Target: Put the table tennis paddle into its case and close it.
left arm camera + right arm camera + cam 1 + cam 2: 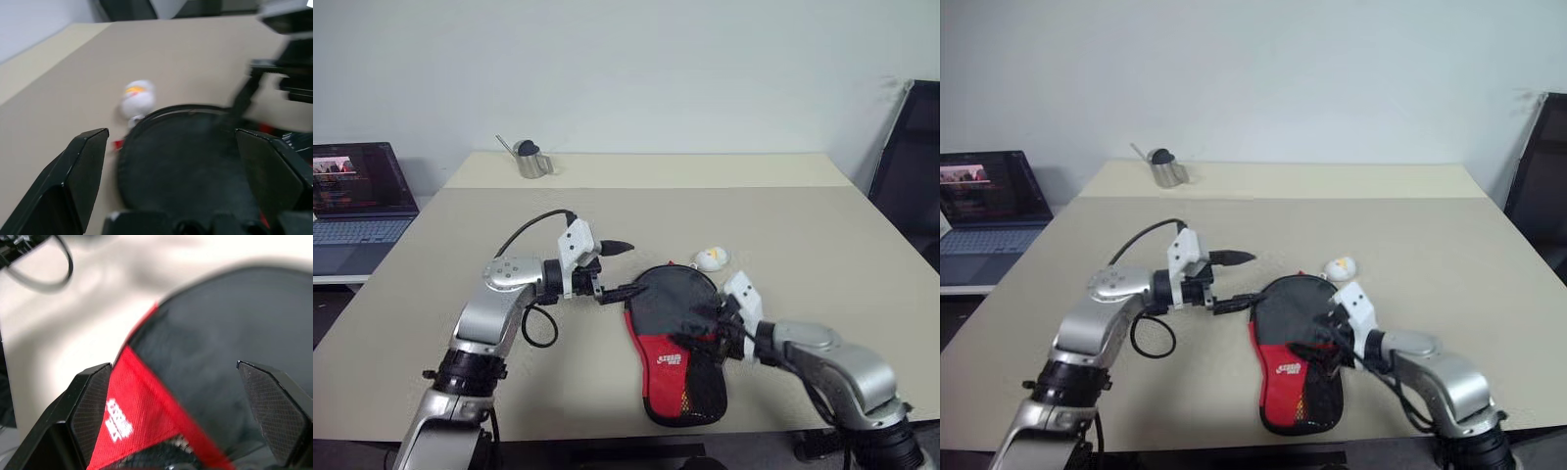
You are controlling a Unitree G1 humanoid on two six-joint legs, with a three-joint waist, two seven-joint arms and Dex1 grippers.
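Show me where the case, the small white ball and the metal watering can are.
case [674,364], left eye view, on its red panel.
small white ball [711,258], left eye view, on its middle.
metal watering can [532,162], left eye view, on its body.

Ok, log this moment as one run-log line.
case: flat on table, looks closed | left gripper: open, at case's round end | right gripper: open, over case | white toy: beside case

Beige table [803,225], white wall [656,69], laptop [357,196] alongside.
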